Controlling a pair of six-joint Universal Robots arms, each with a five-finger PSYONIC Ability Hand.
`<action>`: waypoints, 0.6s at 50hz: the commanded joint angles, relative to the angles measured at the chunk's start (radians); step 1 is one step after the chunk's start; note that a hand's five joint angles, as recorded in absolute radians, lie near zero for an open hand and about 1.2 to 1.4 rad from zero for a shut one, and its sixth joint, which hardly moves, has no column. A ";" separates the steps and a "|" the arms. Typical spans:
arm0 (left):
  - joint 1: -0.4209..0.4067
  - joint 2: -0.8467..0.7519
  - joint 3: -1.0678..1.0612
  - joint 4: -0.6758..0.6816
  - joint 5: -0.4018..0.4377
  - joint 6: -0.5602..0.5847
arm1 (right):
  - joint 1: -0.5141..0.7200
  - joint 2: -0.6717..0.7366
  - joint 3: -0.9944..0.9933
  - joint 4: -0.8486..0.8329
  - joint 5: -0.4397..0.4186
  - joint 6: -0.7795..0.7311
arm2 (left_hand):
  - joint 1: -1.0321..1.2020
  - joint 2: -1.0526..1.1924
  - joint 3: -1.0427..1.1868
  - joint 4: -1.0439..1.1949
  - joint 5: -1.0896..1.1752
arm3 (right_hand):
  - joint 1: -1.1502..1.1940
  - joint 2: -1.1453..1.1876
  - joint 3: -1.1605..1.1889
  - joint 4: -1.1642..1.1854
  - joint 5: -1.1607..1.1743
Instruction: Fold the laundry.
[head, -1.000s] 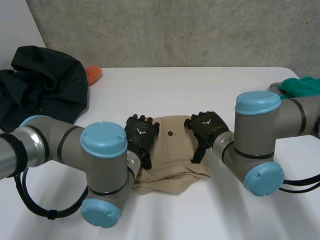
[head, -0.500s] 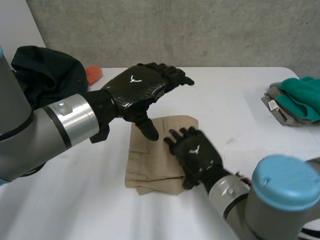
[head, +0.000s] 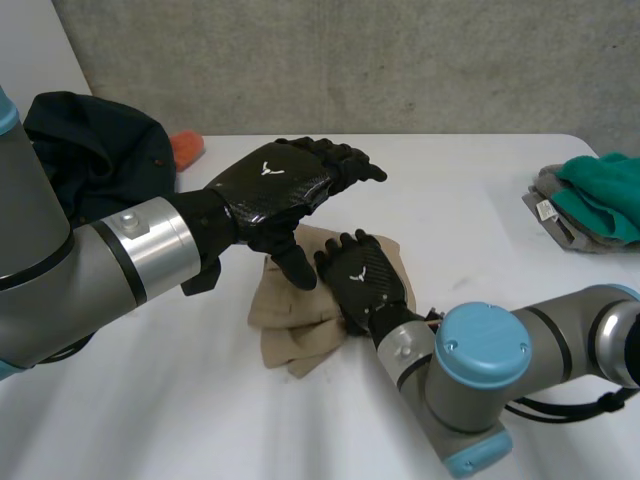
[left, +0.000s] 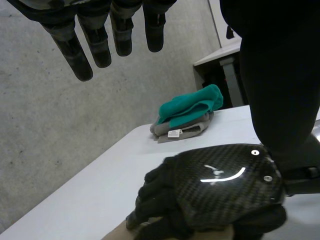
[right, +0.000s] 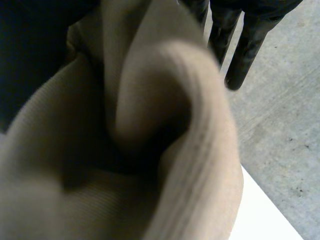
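Tan garment (head: 290, 335) lies mid-worktop (head: 470, 190), folded but bunched at its near side. Right hand (head: 362, 280) sits on it, fingers curled down into the cloth, with a ridge gathered against the palm in the right wrist view. That reads as a grip, likely to drag or turn a fold. Left hand (head: 272, 185) hovers above, fingers straight, holding nothing, probably out of the fold's way. Dark clothes (head: 90, 160) lie far left, a teal-and-grey stack (head: 590, 200) far right.

- The surface (head: 480, 190) is lit brightly and evenly.
- Sheen is seen on the left hand (head: 270, 185).
- The fold of the tan cloth (right: 200, 165) is deeply shaded.
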 joint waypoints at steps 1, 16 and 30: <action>-0.001 0.002 0.001 0.000 0.001 -0.002 | 0.000 0.065 -0.103 0.053 0.000 0.017 | 0.035 0.036 0.030 0.034 0.019 | 0.590 0.526 0.528 0.536 0.569; 0.006 0.015 -0.006 0.001 0.001 0.001 | -0.202 -0.076 -0.124 0.122 -0.035 0.042 | 0.026 0.027 0.021 0.025 0.010 | 1.019 0.955 0.957 0.965 0.998; 0.013 0.041 -0.007 0.004 0.001 0.001 | -0.523 -0.119 -0.374 0.073 -0.425 0.082 | 0.023 0.025 0.018 0.022 0.007 | 1.019 0.955 0.957 0.965 0.998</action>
